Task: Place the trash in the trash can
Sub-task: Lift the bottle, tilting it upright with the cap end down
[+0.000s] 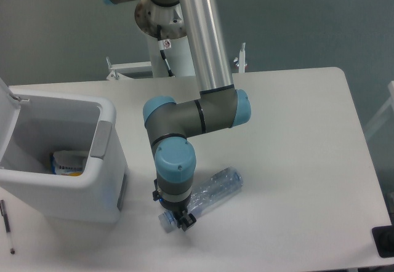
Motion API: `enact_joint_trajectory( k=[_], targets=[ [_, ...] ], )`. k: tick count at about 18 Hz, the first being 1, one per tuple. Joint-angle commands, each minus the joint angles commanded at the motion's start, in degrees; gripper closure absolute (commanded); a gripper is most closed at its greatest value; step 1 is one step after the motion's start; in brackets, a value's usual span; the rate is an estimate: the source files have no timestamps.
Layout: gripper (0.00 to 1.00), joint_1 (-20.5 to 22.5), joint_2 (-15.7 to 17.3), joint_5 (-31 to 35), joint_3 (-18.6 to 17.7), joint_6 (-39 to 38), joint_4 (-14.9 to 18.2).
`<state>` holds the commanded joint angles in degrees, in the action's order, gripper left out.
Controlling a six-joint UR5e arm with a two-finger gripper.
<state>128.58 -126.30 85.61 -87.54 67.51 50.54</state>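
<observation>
Here, a white table (295,161) with rounded corners is standing against a grey-blue floor, a black pen (6,226) lying at its left edge. The bin (92,189) is sitting open at the left, a blue-and-yellow packet (66,163) inside. The bottle (209,192) is lying tilted, cap end beneath the gripper (175,220), body angling up to the right. The gripper is pinching closed around the bottle's neck end.

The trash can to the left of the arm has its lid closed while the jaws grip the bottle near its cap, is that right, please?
Not quite: the camera view shows the trash can with its lid open, a packet visible inside. The jaws do grip the bottle near its cap.
</observation>
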Motion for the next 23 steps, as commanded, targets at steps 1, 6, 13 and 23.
enact_joint_trajectory(
  k=[1,6,13,23],
  targets=[
    [0.44,0.0,0.1,0.0,0.2,-0.5,-0.1],
    [0.45,0.2,0.9,-0.2,1.9,-2.4,-0.1],
    [0.47,1.8,2.1,-0.7,5.7,-7.3,0.2],
    [0.47,4.5,4.8,-13.8,10.5,-25.9,0.1]
  ],
)
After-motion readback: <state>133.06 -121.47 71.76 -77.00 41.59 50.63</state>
